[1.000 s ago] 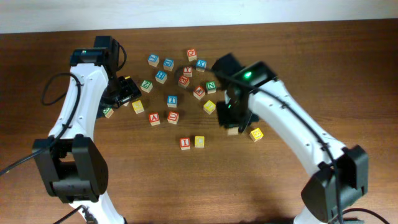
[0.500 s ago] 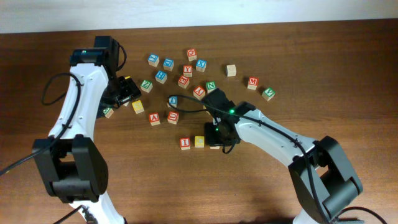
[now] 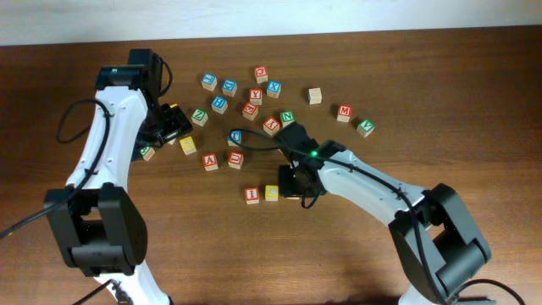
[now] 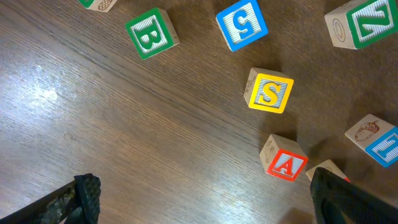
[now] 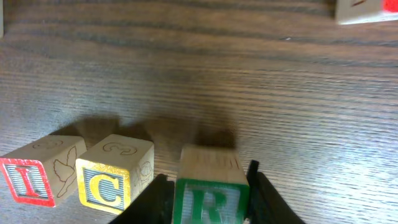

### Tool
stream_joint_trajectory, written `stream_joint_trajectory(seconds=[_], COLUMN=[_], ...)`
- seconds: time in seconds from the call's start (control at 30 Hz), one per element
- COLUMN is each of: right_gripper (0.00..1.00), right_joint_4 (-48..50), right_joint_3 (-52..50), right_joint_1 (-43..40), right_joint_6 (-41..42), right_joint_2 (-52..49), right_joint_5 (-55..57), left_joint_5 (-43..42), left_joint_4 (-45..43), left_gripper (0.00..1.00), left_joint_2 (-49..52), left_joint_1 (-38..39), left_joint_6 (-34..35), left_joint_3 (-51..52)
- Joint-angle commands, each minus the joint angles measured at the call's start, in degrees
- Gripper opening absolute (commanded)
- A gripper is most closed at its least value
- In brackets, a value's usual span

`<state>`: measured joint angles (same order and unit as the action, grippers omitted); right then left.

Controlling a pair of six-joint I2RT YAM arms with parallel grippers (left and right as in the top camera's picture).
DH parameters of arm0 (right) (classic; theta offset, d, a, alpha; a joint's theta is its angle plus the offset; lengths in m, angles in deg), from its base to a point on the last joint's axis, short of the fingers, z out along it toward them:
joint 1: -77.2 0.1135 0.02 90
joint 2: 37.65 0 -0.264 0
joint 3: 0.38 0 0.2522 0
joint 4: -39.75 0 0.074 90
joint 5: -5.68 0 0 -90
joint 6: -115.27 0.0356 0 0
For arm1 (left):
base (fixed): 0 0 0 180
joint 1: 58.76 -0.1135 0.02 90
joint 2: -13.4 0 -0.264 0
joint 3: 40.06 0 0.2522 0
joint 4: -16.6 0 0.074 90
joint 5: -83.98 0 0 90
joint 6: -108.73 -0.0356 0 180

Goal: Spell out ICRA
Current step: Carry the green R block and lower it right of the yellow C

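While the left gripper hangs spread wide with the A cube near a fingertip, the right gripper has its 2 jaws closely flanking the R cube, which sits in line beside the C cube and I cube, though I cannot tell whether they pinch it.

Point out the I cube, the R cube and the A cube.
I cube (image 5: 23, 180): right wrist view, red letter face.
R cube (image 5: 210, 202): right wrist view, green letter face.
A cube (image 4: 287, 165): left wrist view, red letter face.

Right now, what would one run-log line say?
row: I cube, C cube | right gripper: around R cube beside C | A cube: unplaced | left gripper: open
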<state>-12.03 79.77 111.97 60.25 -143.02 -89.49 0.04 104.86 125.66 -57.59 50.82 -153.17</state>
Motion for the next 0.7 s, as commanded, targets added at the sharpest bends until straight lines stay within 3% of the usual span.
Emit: stream_joint_trajectory(seconds=[0.0,0.5,0.67], right_gripper=[0.32,0.32,0.26], right_joint_4=[0.4,0.7,0.8], right_joint_3=[-0.6,-0.6,-0.6], right_joint_1=[2.0,2.1,2.1], right_joint_6=[0.5,-1.7,-3.1], right_joint_2=[-1.1,-1.1,-1.1], right_joint_5=[2.5,2.8,2.0], left_joint_5=[0.7,0.7,0.7], left_joint_4=[0.1,0.1,0.1], left_gripper=[0.99,0.99,0.99], left_joint_2=[-1.0,-1.0,-1.0], left_joint_1=[-0.1,-0.1,-0.1], left_joint_6=[-0.9,-0.9,-0.9], left_joint_3=[-0.9,-0.9,-0.9])
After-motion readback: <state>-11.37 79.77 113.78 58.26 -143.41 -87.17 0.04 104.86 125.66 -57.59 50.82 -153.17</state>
